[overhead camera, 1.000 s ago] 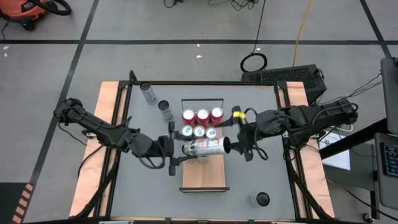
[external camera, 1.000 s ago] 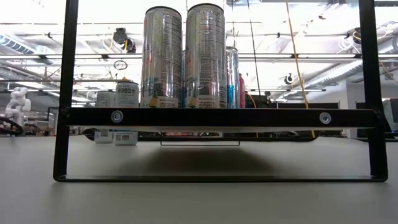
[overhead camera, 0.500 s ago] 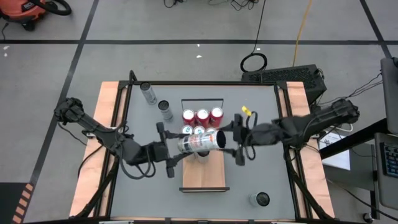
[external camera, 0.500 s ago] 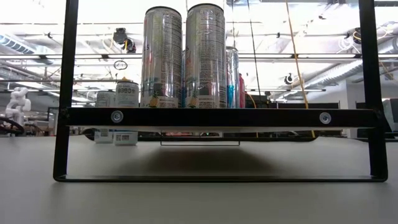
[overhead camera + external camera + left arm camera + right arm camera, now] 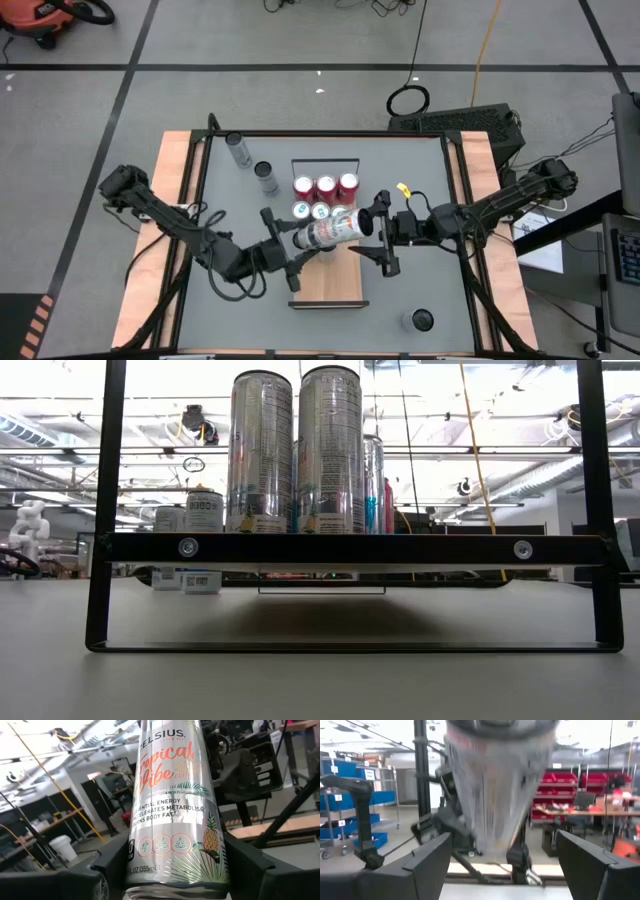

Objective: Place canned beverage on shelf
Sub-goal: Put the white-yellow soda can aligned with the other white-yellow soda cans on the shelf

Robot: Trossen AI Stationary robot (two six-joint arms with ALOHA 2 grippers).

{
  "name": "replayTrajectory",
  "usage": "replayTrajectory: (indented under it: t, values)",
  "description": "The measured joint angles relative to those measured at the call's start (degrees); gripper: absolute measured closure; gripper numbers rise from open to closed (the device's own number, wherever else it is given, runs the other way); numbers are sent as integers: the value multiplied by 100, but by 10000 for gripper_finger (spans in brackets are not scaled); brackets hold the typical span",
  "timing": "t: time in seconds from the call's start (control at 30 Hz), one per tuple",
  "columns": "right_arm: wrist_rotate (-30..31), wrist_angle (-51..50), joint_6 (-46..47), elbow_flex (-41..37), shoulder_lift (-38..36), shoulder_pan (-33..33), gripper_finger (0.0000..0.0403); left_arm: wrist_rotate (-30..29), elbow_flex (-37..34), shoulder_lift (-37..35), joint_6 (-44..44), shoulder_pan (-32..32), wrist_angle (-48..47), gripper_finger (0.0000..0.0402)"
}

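Note:
A silver canned beverage (image 5: 335, 228) with a pineapple print (image 5: 172, 805) lies on its side in the air, above the standing cans on the shelf (image 5: 328, 285). My left gripper (image 5: 298, 243) is shut on it from the left. My right gripper (image 5: 368, 232) is open at the can's other end. Its fingers (image 5: 427, 862) stand on either side of the blurred can (image 5: 497, 785), apart from it. In the low view the shelf (image 5: 350, 548) carries two tall cans (image 5: 262, 450) upright at its near end; neither gripper shows there. My left gripper pinches the can's wall near its bottom end (image 5: 175, 870) between its two fingers (image 5: 107, 865). The fingers come about level from the table's left and lie along the can. The can is lifted clear, lying slantwise, its top end pointing right and slightly toward the far edge.
Three red cans (image 5: 325, 187) and further cans (image 5: 310, 210) stand on the shelf's far half, by a black wire rail (image 5: 325, 162). Two grey cans (image 5: 238, 150) (image 5: 265, 175) stand on the table at far left, and another can (image 5: 422, 320) at near right. The shelf's near half is bare wood.
My left gripper has stayed about in place, turning with the can. The can's right end has swung toward the far edge, so it now lies slantwise. My right gripper has sunk and rolled about its own length, staying about level.

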Motion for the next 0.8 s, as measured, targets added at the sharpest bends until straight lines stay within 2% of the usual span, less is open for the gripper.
replayTrajectory:
  t: [0.23,0.53,0.8]
  values:
    - [-448,507,-435,0,-2,-7,99,-133,0,460,672,2,1051,155]
    - [-610,1244,-653,2,-2,-9,92,-147,0,595,729,63,1192,155]
    - [-582,1501,-740,4,0,-19,114,-54,0,764,587,210,1516,155]
